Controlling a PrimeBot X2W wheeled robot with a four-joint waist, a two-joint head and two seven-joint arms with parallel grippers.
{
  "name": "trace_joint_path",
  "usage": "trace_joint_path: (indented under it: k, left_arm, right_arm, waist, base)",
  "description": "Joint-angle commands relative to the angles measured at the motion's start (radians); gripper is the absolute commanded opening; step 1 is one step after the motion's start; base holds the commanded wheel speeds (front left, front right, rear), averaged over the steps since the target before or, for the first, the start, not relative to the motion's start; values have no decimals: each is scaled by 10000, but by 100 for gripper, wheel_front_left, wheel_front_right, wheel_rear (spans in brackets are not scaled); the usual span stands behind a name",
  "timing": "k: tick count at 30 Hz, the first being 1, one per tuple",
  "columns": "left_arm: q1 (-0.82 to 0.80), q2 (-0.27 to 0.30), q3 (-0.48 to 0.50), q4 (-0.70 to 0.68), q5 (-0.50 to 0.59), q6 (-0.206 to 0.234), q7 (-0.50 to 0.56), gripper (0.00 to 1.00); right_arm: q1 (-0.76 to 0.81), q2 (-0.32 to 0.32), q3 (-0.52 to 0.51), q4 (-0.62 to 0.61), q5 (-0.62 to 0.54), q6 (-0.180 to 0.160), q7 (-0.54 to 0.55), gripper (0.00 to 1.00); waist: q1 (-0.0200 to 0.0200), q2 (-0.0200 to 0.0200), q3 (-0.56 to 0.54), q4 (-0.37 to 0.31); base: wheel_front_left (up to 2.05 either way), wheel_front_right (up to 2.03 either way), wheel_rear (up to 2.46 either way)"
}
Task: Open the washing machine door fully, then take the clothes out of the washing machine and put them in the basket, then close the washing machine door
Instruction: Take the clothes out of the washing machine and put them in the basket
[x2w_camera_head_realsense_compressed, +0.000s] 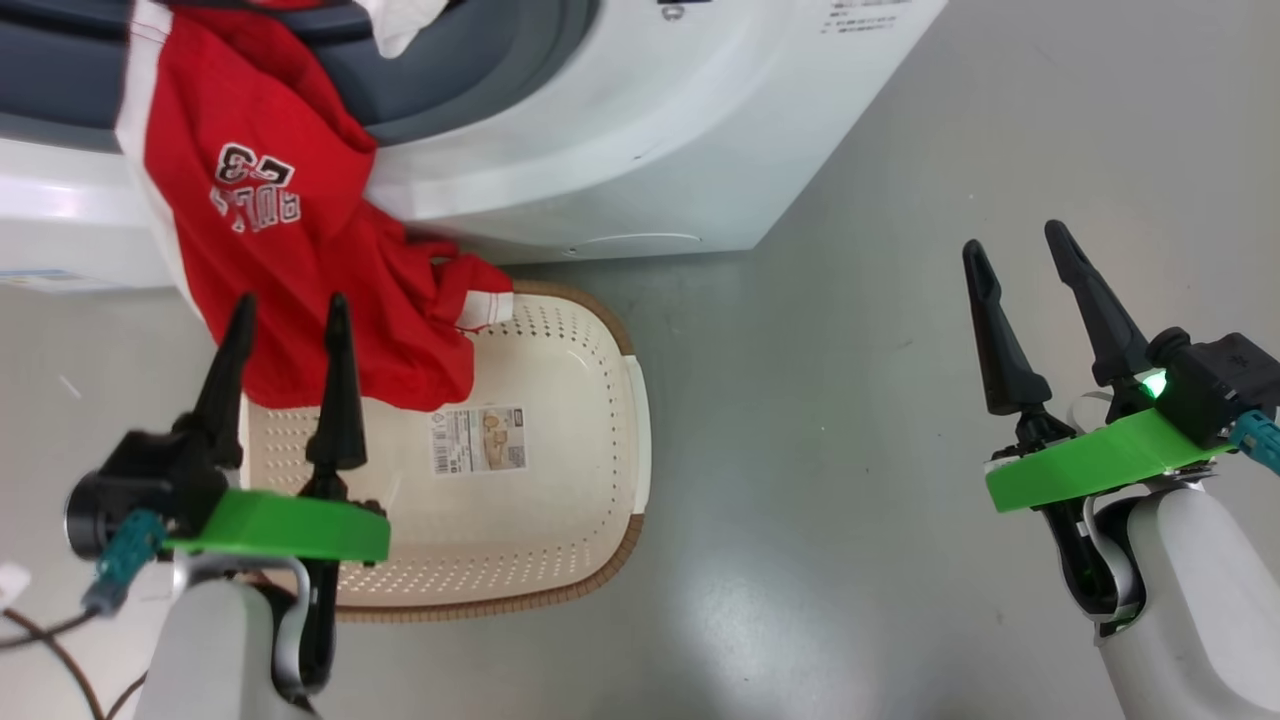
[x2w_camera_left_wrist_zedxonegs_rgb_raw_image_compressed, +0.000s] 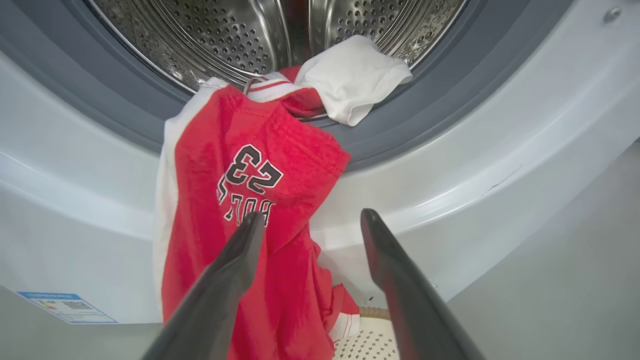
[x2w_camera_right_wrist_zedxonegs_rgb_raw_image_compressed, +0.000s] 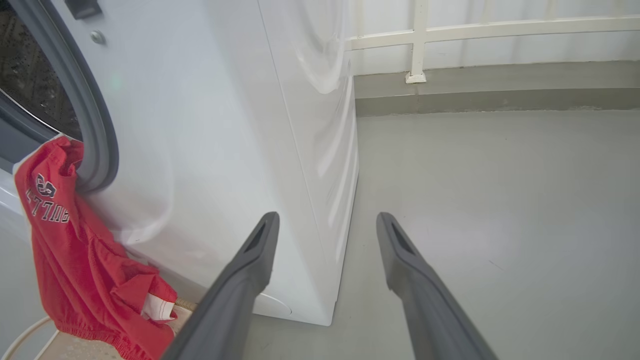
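Note:
The red clothes (x2w_camera_head_realsense_compressed: 270, 230) hang out of the washing machine (x2w_camera_head_realsense_compressed: 640, 150) mouth over its grey gasket, their lower end drooping into the cream basket (x2w_camera_head_realsense_compressed: 590, 470) on the floor in front. In the left wrist view the red garment (x2w_camera_left_wrist_zedxonegs_rgb_raw_image_compressed: 240, 210) trails from the steel drum (x2w_camera_left_wrist_zedxonegs_rgb_raw_image_compressed: 225, 35), with a white cloth piece (x2w_camera_left_wrist_zedxonegs_rgb_raw_image_compressed: 355, 75) on the gasket beside it. My left gripper (x2w_camera_head_realsense_compressed: 288, 310) is open, hovering over the basket's left part just short of the red cloth. My right gripper (x2w_camera_head_realsense_compressed: 1020, 250) is open over bare floor to the right. The washing machine door is out of view.
Grey floor (x2w_camera_head_realsense_compressed: 850, 400) spreads to the right of the machine and basket. In the right wrist view a white railing (x2w_camera_right_wrist_zedxonegs_rgb_raw_image_compressed: 450, 35) and low kerb run along the far wall past the machine's side (x2w_camera_right_wrist_zedxonegs_rgb_raw_image_compressed: 310, 150). A blue label (x2w_camera_left_wrist_zedxonegs_rgb_raw_image_compressed: 65, 307) marks the machine's lower corner.

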Motion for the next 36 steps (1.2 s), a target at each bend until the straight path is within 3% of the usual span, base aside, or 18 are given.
trace_joint_path:
  k: [1,8,18,28,36]
  left_arm:
    - [362,238,250,-378,-1,122,-49,100]
    - [1354,238,176,-2082,184,495,-49,100]
    - [2370,237,151,-3301,203,847,-49,100]
    - [2444,237,132,-3415,150,961,-49,100]
    - [1558,237,470,-2472,-145,562,-49,100]
  right_arm:
    - [285,-87,127,-218,-86,62,-65,100]
    - [392,-156,102,-243,-84,62,-65,100]
    - [464,-187,19,-310,-83,62,-65,100]
    - [521,-124,28,-309,-102,62,-65,100]
    - [556,-65,25,-318,-118,62,-65,100]
  waist:
    - [0,0,-75,60]
    - [0,0,-208,137]
    - [0,0,-237,115]
    - [0,0,-274,45]
    - [0,0,-236,65]
  base:
    - [0,0,0]
    - [0,0,0]
    - [0,0,0]
    - [0,0,0]
    - [0,0,0]
